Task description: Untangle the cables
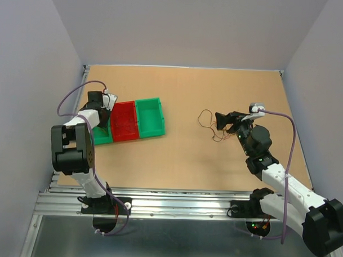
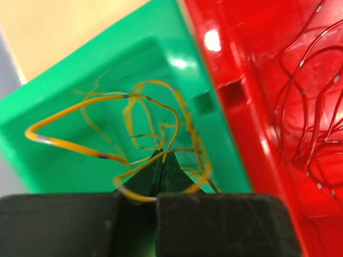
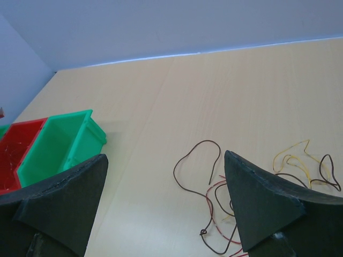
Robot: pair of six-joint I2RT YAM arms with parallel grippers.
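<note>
Dipping into green bin point(image 2: 80, 160), left pincer point(image 2: 161, 160) closed; right pincer point(image 3: 165, 158) wide over cables point(image 3: 217, 187).

Three bins stand in a row on the worktop point(image 1: 215, 175): one red bin point(image 1: 125, 122) between a left green bin point(image 1: 102, 136) and a right green bin point(image 1: 150, 116). Two hands: left hand point(image 2: 162, 156), right hand point(image 3: 165, 158). Loose cables point(image 3: 211, 187): several, too tangled to count.

Bins point(image 1: 160, 119) crowd left, loose cables point(image 1: 216, 130) right, table point(image 1: 187, 163) between
</note>
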